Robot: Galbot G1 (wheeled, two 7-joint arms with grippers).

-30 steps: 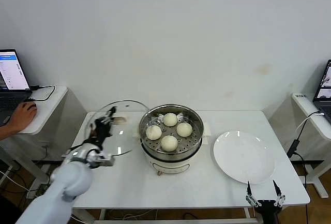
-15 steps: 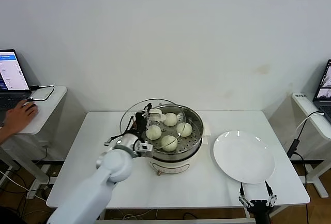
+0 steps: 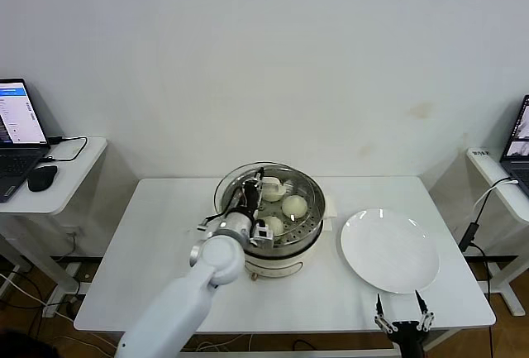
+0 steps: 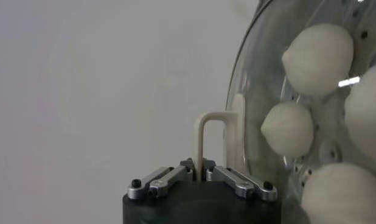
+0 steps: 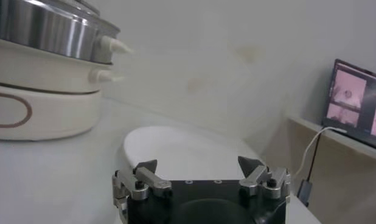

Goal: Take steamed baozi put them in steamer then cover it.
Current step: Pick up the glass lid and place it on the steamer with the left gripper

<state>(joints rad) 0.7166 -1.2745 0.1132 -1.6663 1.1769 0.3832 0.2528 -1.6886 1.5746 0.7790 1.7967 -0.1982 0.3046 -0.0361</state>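
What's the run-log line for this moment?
step: covering | left gripper: shut on cover handle, over steamer | baozi: inside | right gripper: open, idle near plate

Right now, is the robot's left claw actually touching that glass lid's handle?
Touching. In the left wrist view the left gripper is shut on the cover's cream-white handle, which rises from between its fingers.

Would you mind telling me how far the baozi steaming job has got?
Done: the baozi sit in the steamer; the plate is bare. In hand: the left end effector grips the cover by its handle above the pot. Left: set it down and release. The right end effector waits open.
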